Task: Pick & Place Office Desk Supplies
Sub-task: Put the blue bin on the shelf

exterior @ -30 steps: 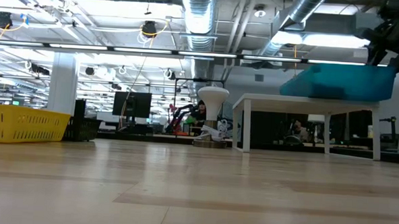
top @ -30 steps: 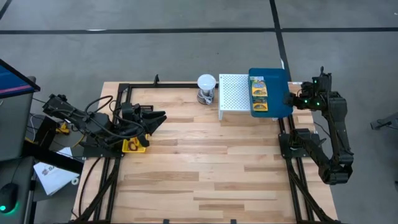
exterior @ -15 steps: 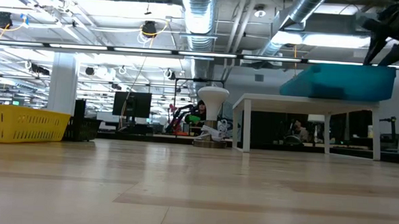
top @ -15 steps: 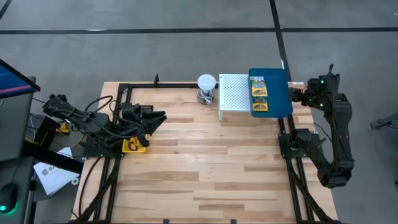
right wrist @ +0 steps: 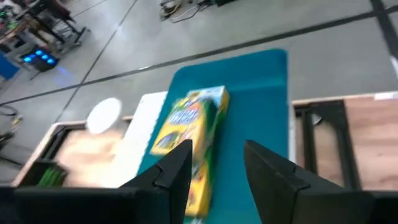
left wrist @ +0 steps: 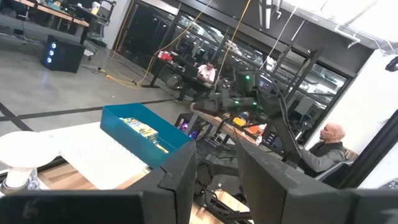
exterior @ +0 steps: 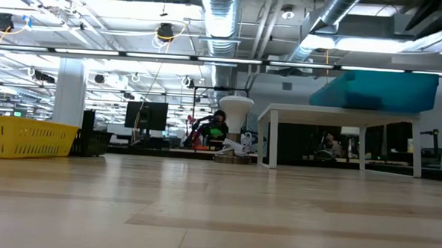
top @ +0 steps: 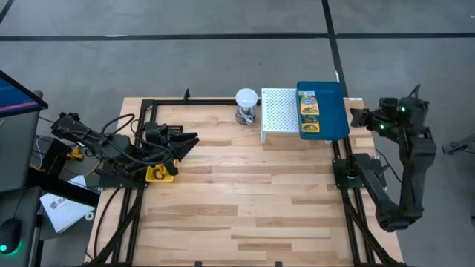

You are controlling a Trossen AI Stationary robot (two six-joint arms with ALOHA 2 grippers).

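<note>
- Blue tray (top: 335, 111): one, resting on top of the white perforated stand (top: 278, 113) at the table's far right edge; just in front of the right gripper's fingertips, apart from them.
- Green-yellow printed packets (top: 308, 111): two counted from above, lying flat end to end inside the blue tray, along the side away from the right gripper.
- Right gripper (top: 358, 116): raised beyond the table's right edge, higher than the tray and pointing at it; fingers (right wrist: 180, 165) parted with a clear gap, holding nothing.
- Right arm: rises from its base at the table's right side, elbow folded, wrist held high and outboard of the tray.
- Yellow bin (top: 159, 173): one, at the table's left edge, directly beneath the left arm, behind the left gripper's tips; small items lie inside, too small to count.
- Left gripper (top: 189, 139): high over the table's left part, pointing across toward the stand and tray, well apart from both; fingers (left wrist: 180, 180) partly open, empty.
- Left arm: raised from its base at the left edge.
- White ball-topped object (top: 246, 104): one, just beside the stand, between the two grippers.
- Wooden table (top: 245, 200): one.
- People (left wrist: 326, 149): two seated beyond the table, seen in the left wrist view.
</note>
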